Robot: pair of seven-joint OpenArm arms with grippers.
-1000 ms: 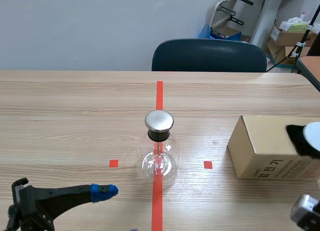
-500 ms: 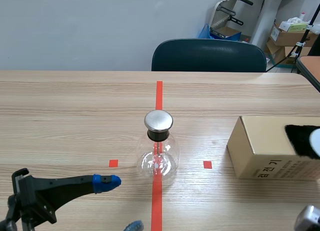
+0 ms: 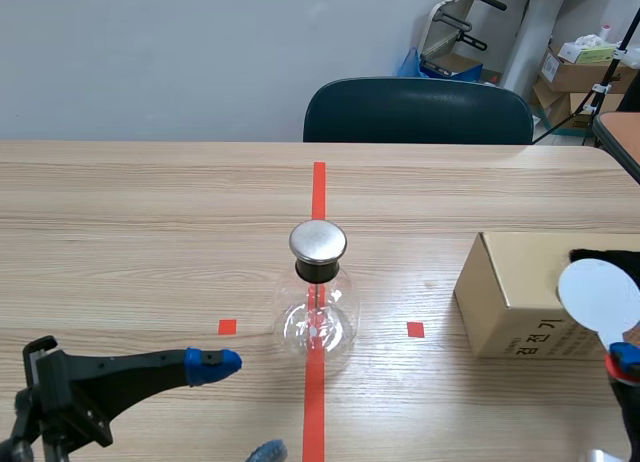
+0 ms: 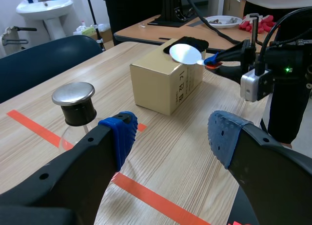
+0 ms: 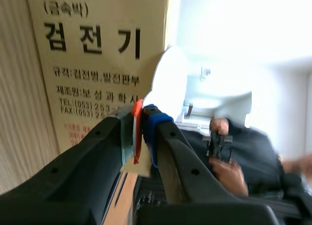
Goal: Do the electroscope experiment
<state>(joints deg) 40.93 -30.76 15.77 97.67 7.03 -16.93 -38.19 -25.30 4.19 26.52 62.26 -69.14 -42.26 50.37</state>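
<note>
Right gripper [image 3: 622, 360] clamped on the white disc [image 3: 598, 294], up by the cardboard box [image 3: 510, 292].
I judge the disc must next go to the electroscope [image 3: 318, 320], mid-table, at its metal cap [image 3: 318, 242]; left gripper [image 4: 170, 132] sits spread nearby.

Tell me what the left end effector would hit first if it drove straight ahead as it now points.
Probably the cardboard box, centred ahead of the open left end effector; the flask stands off to one side. Depth is uncertain.
</note>
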